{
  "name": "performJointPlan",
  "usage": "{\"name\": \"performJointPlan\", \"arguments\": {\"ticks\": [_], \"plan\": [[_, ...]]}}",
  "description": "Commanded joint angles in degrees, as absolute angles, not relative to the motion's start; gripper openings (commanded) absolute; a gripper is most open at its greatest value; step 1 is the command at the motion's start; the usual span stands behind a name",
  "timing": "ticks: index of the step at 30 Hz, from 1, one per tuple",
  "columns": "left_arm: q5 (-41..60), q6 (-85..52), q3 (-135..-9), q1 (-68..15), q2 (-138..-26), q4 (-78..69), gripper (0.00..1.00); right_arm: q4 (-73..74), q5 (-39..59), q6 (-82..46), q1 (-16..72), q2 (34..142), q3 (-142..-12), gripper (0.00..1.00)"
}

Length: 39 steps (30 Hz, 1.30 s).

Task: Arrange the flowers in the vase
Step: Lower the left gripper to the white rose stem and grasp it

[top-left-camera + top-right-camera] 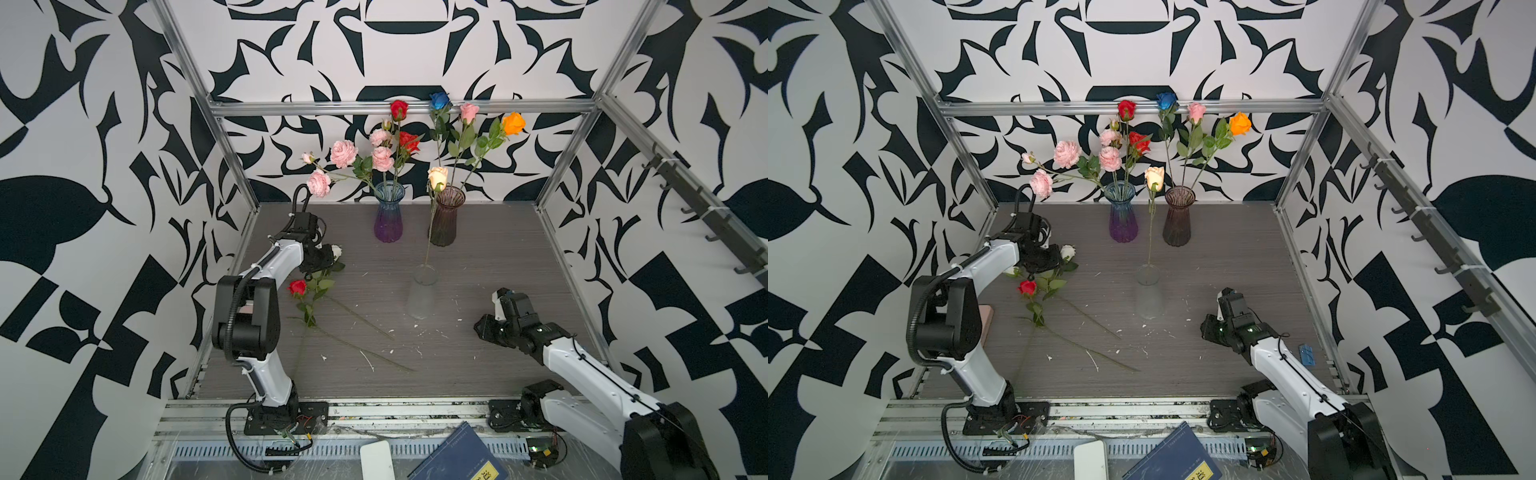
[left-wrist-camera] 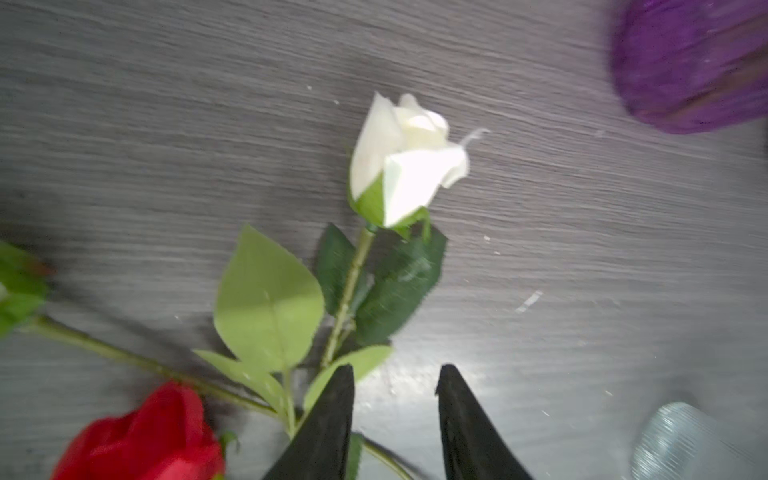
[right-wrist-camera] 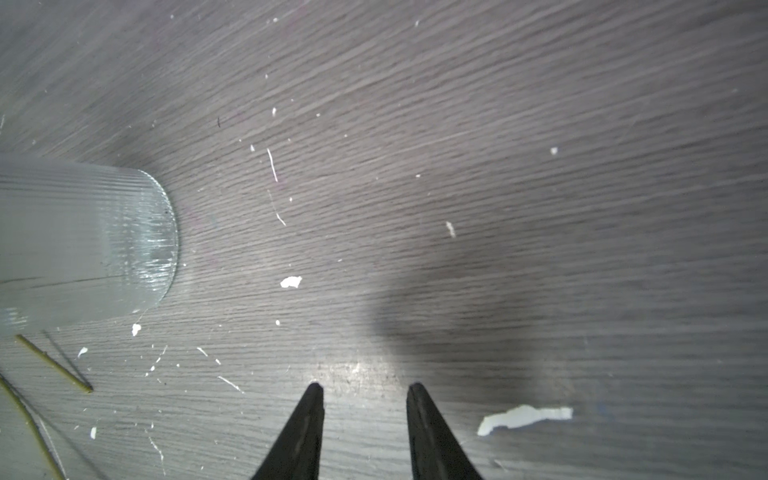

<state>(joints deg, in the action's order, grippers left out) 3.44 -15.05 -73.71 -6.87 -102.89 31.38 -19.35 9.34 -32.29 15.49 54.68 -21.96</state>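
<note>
White rose point(image 2: 409, 162), red rose point(image 2: 145, 436), grey wood-grain table point(image 2: 124, 124).

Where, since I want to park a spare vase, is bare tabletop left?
Widest: the right half of the table, bordered by the brown vase, clear vase, right claw and side rail. Also the front strip between the loose stems and right arm. Crowded: the left, where red rose, white rose and stems cross by the left claw.

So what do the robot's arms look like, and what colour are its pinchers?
Both the left arm and right arm have smooth white shells with chunky black joints. A ribbed black hose loops along the left arm, and a thin black cable runs down the right arm. The left end effector and right end effector each have two black fingers tapering to points.
</note>
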Motion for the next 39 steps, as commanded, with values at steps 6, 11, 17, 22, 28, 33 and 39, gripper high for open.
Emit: {"name": "performJointPlan", "arguments": {"ticks": [6, 11, 17, 22, 28, 33, 39], "plan": [[-0.09, -12.39, -76.34, -6.94, -109.79, 34.23, 0.31, -18.54, 8.48, -31.64, 15.82, 54.23, -22.50, 0.38], [0.43, -12.40, -76.33, -6.97, -111.87, 34.63, 0.24, -18.53, 8.48, -31.64, 15.82, 54.23, -22.51, 0.38], [1.27, -13.00, -76.31, -6.93, -111.01, 34.71, 0.03, -18.61, 8.37, -31.64, 15.82, 53.97, -22.41, 0.38], [2.78, -13.57, -76.25, -6.94, -105.87, 34.33, 0.00, -18.61, 8.31, -31.64, 15.80, 53.88, -22.41, 0.38], [3.84, -14.91, -76.20, -6.94, -95.40, 32.59, 0.00, -18.59, 8.35, -31.64, 15.82, 53.96, -22.41, 0.38], [4.25, -17.55, -75.85, -6.94, -85.53, 29.21, 0.00, -18.63, 8.27, -31.73, 15.81, 53.88, -22.41, 0.38], [5.05, -24.84, -73.66, -6.42, -74.16, 22.36, 0.00, -18.63, 8.24, -31.76, 15.91, 54.03, -22.41, 0.38]]}}
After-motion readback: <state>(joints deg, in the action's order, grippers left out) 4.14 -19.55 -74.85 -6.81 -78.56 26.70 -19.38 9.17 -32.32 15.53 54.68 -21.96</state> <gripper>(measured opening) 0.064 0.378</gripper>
